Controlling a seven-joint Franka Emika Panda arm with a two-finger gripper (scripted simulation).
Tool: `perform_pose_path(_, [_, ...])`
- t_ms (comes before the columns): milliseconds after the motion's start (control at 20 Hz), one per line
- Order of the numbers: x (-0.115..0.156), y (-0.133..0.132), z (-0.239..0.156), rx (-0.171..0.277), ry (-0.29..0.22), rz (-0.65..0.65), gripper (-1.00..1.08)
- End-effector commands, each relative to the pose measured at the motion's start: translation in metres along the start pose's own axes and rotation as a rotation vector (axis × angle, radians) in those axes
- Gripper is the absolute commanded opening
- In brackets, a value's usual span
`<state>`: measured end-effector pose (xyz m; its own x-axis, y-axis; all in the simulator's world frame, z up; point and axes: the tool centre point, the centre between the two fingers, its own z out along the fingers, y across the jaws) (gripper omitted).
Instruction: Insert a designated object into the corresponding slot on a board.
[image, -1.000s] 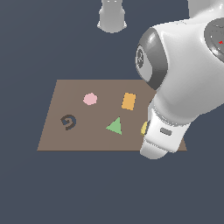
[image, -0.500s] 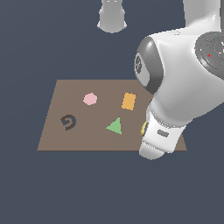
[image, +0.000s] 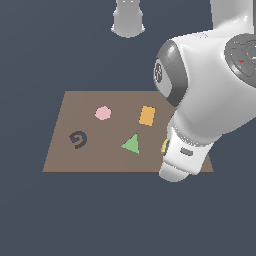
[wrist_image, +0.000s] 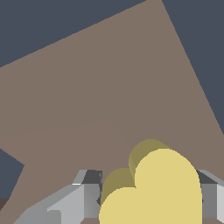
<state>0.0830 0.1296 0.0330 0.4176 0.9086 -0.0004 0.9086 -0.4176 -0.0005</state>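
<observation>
Wrist view: the tool (wrist_image: 146, 197) pinches the pale-yellow heart-shaped block (wrist_image: 159, 188) between both fingers (wrist_image: 72, 199), arm angled down over the flat brown board (image: 90, 162).

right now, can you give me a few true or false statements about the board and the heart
1. The yellow heart sits between the gripper fingers. True.
2. The green triangle lies on the board. True.
3. The pink piece is square. False: it is a many-sided, roundish shape.
4. The orange rectangle is off the board. False: it lies on it.
5. In the exterior view the arm hides most of the heart. True: only a yellow sliver shows.
</observation>
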Motion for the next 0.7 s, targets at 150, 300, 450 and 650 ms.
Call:
perform_pose_path(150, [0.001, -0.001, 0.000, 0.000, 0.000, -0.009, -1.00])
perform_pose_path(300, [0.002, -0.004, 0.000, 0.000, 0.000, -0.034, -1.00])
perform_pose_path(450, [0.004, -0.008, -0.001, 0.000, 0.000, -0.077, -1.00])
perform_pose_path(650, [0.009, -0.017, -0.001, 0.000, 0.000, -0.161, -1.00])
